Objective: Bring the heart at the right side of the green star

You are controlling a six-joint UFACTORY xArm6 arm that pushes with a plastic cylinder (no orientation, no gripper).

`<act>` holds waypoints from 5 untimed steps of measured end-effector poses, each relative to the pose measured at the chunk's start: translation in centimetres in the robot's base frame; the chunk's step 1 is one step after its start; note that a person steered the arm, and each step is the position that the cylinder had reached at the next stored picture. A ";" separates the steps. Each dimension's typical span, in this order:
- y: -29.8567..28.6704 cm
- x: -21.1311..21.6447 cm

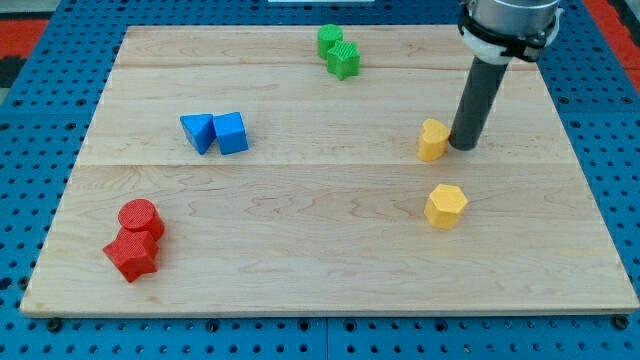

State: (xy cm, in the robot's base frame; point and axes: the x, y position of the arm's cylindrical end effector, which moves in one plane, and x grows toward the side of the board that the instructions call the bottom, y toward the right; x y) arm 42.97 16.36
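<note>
The yellow heart point(432, 140) lies on the wooden board right of centre. My tip point(463, 147) stands just to the heart's right, touching it or nearly so. The green star point(329, 39) lies near the view's top, above and to the left of the heart. A green cylinder point(344, 61) touches the star at its upper left side.
A yellow hexagon point(446, 206) lies below the heart. A blue triangle point(198, 132) and a blue cube point(231, 133) sit side by side at centre left. A red cylinder point(140, 217) and a red star point(132, 254) sit at the bottom left. The board's right edge point(580, 160) is close to the rod.
</note>
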 end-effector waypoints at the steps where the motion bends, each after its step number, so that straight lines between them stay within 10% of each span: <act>1: -1.6 3.7; 4: -1.3 -13.4; 5: -3.4 -11.3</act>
State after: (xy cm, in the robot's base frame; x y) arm 31.63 12.99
